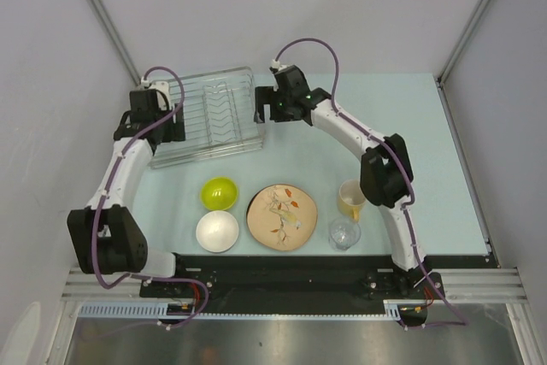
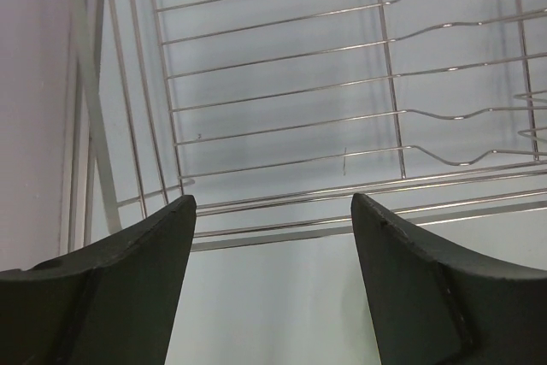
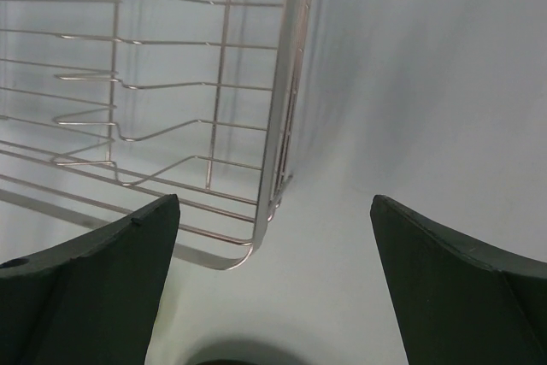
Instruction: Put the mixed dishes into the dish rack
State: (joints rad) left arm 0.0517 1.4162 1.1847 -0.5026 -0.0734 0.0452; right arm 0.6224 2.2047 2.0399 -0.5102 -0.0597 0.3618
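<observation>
The silver wire dish rack stands empty at the back left. My left gripper is open and empty at its left side; in the left wrist view it hovers over the rack's left part. My right gripper is open and empty at the rack's right edge, with the rack corner between its fingers in the right wrist view. At the front lie the lime-green bowl, white bowl, leaf-patterned plate, yellow mug and clear glass. The dark-red-rimmed plate is out of view.
The pale blue table is walled by grey panels at the back and sides. The arm bases sit on a black rail at the near edge.
</observation>
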